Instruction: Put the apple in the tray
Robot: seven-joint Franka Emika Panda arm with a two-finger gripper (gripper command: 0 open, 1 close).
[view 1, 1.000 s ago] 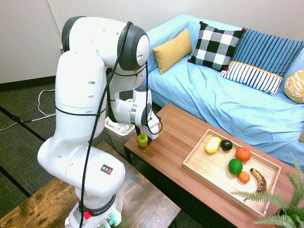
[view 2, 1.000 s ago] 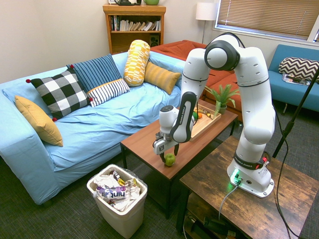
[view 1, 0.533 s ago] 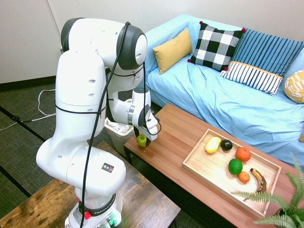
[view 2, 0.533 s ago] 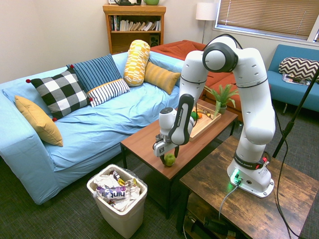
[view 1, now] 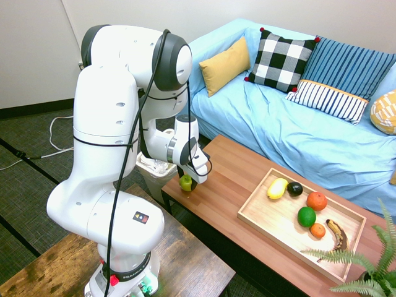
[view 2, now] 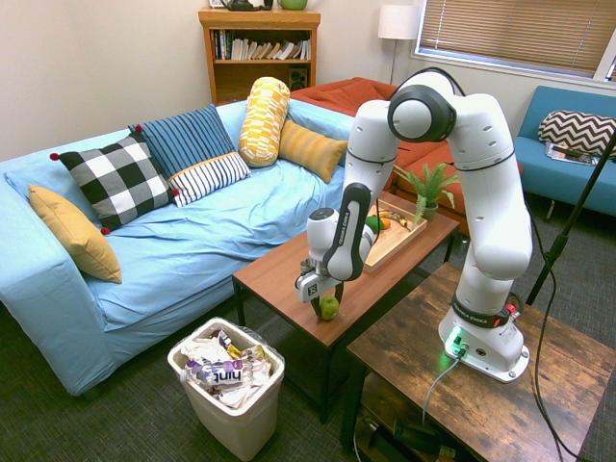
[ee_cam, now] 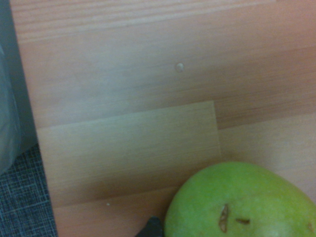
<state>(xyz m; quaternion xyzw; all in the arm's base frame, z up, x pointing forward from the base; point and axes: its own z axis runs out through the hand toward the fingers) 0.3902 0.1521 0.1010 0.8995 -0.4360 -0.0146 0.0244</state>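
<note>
We see the apple (view 2: pixel 329 309) at the near end of the wood-grain coffee table (view 1: pixel 218 162), close to its edge, with the claw (view 2: pixel 326 301) pinching it, one finger on either side. Along the tabletop, a stretch of wood runs between the apple and the low-sided tray (view 1: pixel 252 218), where we find a banana (view 1: pixel 338 235) and several round fruits toward the table's other end. Around us, the blue-covered sofa (view 1: pixel 266 127) flanks one long side, the waste bin (view 2: pixel 241 409) stands just off the apple's end, and a darker wooden table (view 2: pixel 423 337) carries our arm.
</note>
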